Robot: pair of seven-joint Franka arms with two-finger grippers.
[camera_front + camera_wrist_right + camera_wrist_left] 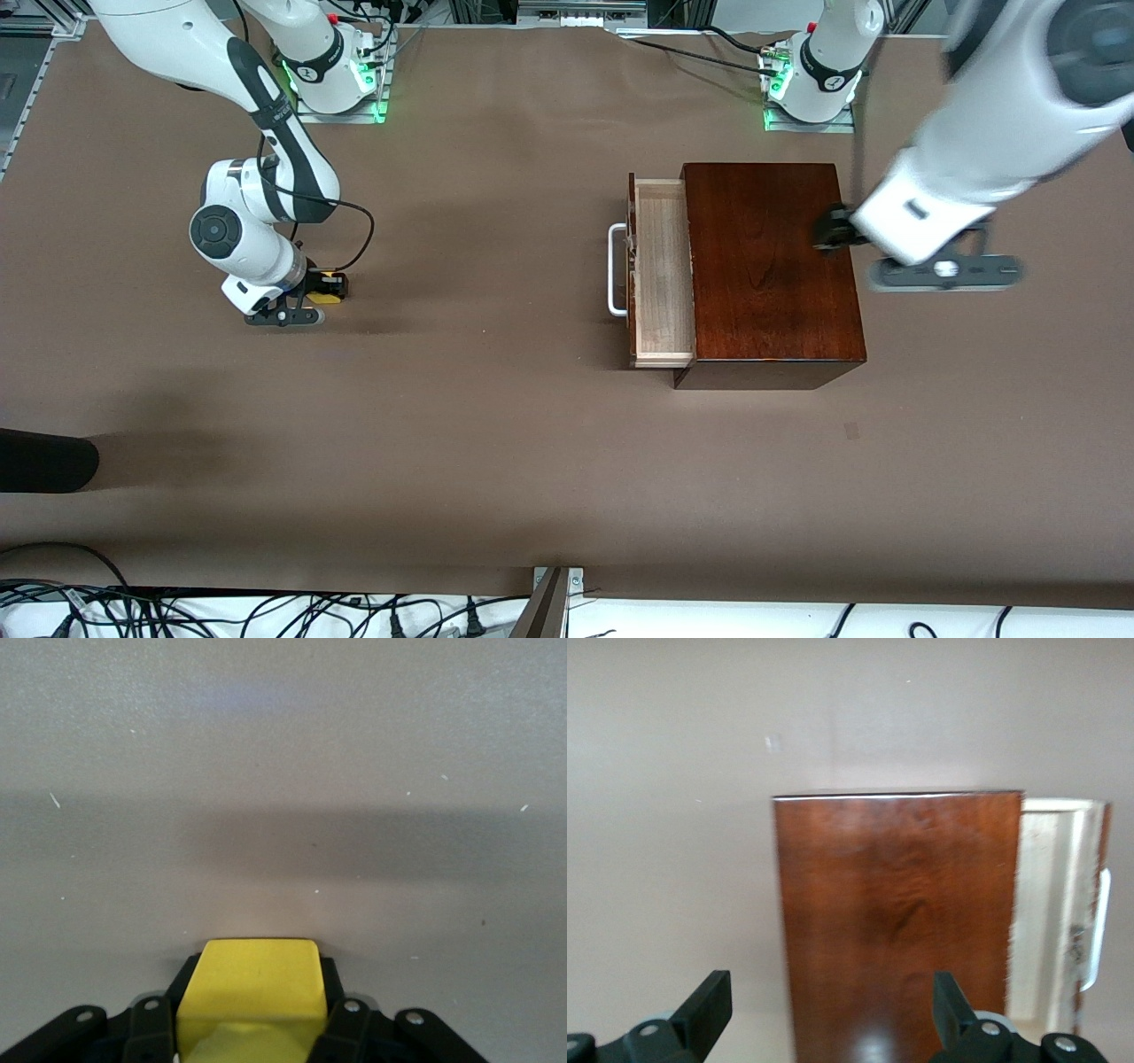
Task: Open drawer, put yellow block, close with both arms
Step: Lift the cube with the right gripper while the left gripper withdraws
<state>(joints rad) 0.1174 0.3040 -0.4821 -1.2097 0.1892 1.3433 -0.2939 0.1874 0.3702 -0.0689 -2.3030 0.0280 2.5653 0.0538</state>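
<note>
With the drawer point(663, 270) open, the right gripper point(321, 289) clamps the yellow block point(252, 992), apparently on the desk point(496, 425), ready to lift; the left gripper point(833, 1014) moves, fingers point(709, 1001) spread, over the box point(769, 257).

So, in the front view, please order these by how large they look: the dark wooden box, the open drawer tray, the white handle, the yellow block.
1. Dark wooden box
2. Open drawer tray
3. White handle
4. Yellow block, mostly hidden inside the right claw, so its full size is unsure.

Finding no readable text, label, brand, number or sign anywhere in these views
</note>
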